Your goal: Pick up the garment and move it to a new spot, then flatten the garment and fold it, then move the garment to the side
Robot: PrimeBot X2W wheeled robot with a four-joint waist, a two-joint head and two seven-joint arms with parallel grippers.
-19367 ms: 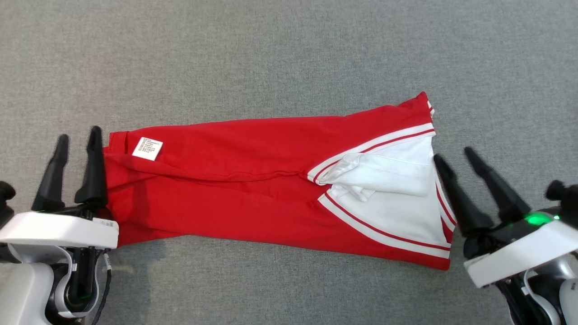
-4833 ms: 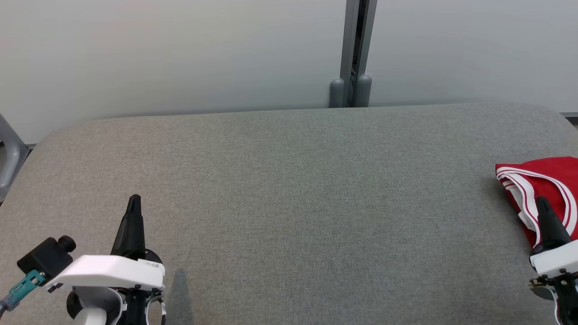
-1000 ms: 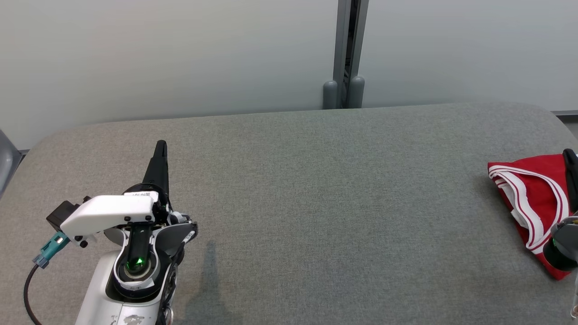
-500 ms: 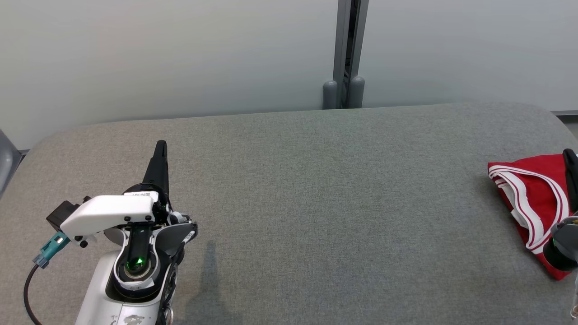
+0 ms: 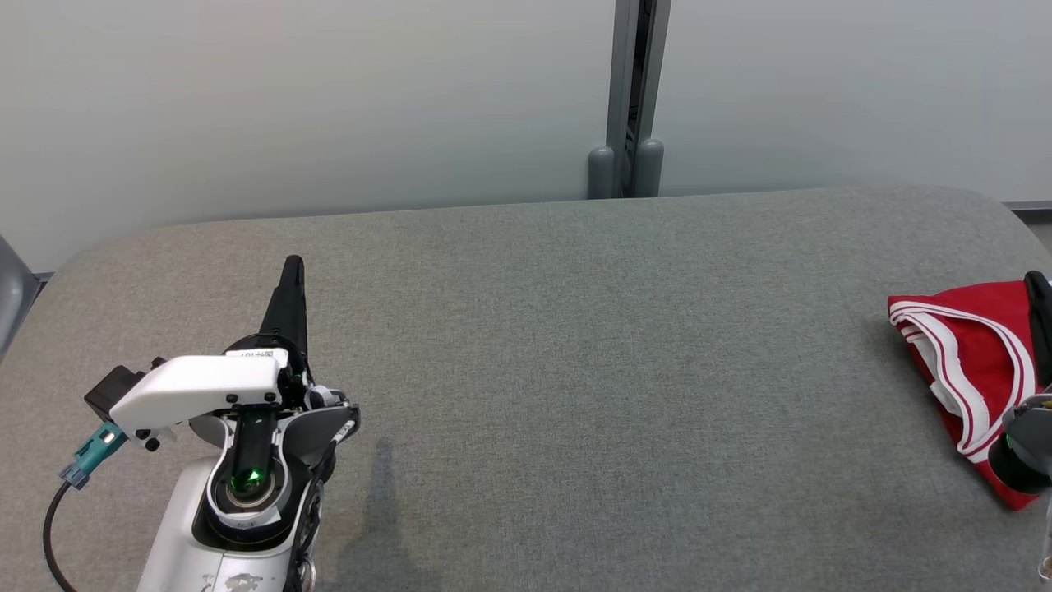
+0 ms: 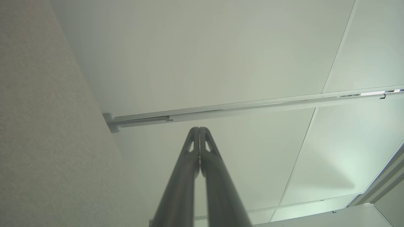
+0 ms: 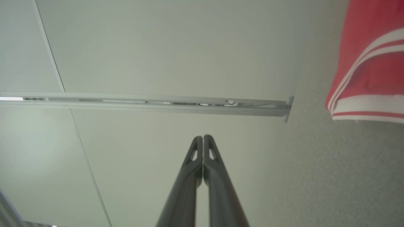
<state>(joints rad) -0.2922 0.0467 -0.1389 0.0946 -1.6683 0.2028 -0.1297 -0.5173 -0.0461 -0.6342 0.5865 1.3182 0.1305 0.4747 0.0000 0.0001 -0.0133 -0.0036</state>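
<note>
the left gripper (image 5: 292, 265) has long, tapering black fingers (image 6: 183, 183), each with a small triangular cut-out near its tip. behind them sits a glossy white cover plate (image 5: 201, 385) with rounded corners, small dark screws (image 5: 231, 399) along its edge and a printed label (image 5: 255, 354). a black camera block (image 5: 111, 386) carries a teal connector (image 5: 92, 452) trailing a black cable (image 5: 51, 526). the pale forearm (image 5: 185, 547) ends in a dark round joint with a green light (image 5: 246, 477). the right gripper (image 5: 1035, 284) is black too, above a dark housing (image 5: 1019, 470) with a green lamp (image 5: 1008, 441).
</note>
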